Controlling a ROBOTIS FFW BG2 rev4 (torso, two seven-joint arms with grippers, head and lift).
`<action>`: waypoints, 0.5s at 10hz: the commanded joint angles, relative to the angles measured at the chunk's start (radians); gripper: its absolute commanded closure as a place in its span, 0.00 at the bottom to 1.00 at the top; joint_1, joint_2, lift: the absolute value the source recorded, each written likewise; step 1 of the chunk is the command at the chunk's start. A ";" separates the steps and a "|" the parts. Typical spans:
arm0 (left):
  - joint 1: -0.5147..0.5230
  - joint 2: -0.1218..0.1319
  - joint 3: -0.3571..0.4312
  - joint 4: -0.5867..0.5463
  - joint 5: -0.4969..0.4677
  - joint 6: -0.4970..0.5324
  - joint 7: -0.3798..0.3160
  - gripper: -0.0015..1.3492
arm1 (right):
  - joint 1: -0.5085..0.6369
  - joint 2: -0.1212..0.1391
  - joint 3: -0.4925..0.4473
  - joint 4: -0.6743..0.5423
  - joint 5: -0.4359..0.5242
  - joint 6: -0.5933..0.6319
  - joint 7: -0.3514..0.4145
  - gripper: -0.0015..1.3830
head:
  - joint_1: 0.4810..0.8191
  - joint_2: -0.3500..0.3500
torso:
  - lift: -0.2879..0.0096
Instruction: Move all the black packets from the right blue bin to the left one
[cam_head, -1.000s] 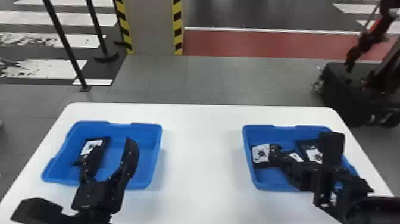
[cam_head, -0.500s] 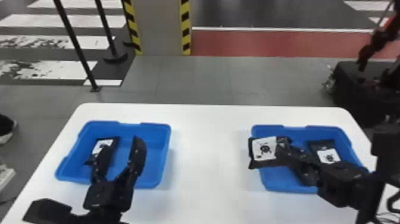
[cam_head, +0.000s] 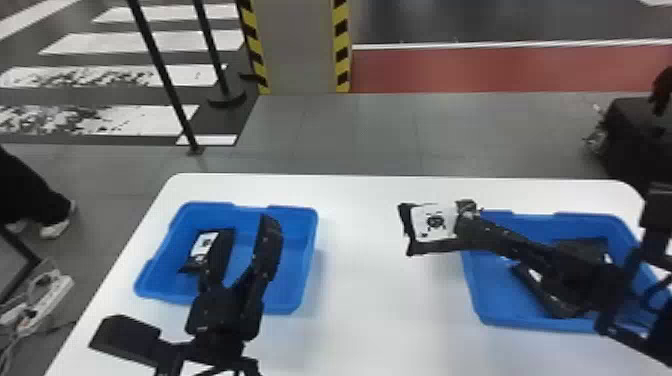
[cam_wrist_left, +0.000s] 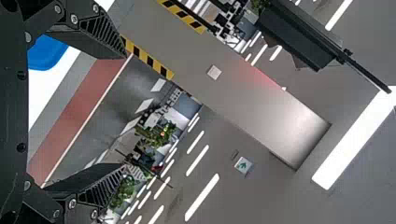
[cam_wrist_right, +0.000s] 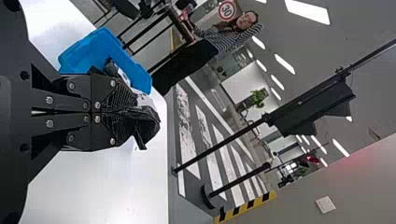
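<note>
While the left claw (cam_head: 248, 229) gapes, the right claw (cam_head: 466, 226) swings its gripped black packet (cam_head: 434, 221) left past the right bin's (cam_head: 479, 300) edge.

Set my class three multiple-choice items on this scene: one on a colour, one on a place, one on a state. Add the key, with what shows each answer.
1. What colour are the left bin and the right bin?
A) Red
B) Yellow
C) Blue

2. Where is the packet in the right gripper?
A) Mostly over the table, between the bins
B) Inside the left bin
C) On the floor

3. What is the state of the left gripper?
A) Shut on a packet
B) Open and empty
C) Shut and empty

Key:
1 C: both have blue walls.
2 A: it juts past the right bin's left edge.
3 B: its fingers stand apart, nothing between them.
</note>
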 joint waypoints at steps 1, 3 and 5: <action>0.004 -0.003 -0.005 -0.032 0.044 0.055 -0.015 0.16 | -0.077 0.002 0.025 0.140 -0.034 -0.028 0.063 0.85 | 0.63 0.64 | 0.60; -0.003 -0.002 -0.005 -0.059 0.079 0.180 -0.049 0.16 | -0.155 -0.014 0.117 0.231 -0.102 -0.043 0.136 0.85 | 0.63 0.64 | 0.60; -0.023 -0.002 -0.005 -0.061 0.090 0.251 -0.067 0.16 | -0.224 -0.014 0.205 0.278 -0.137 -0.040 0.175 0.85 | 0.63 0.67 | 0.60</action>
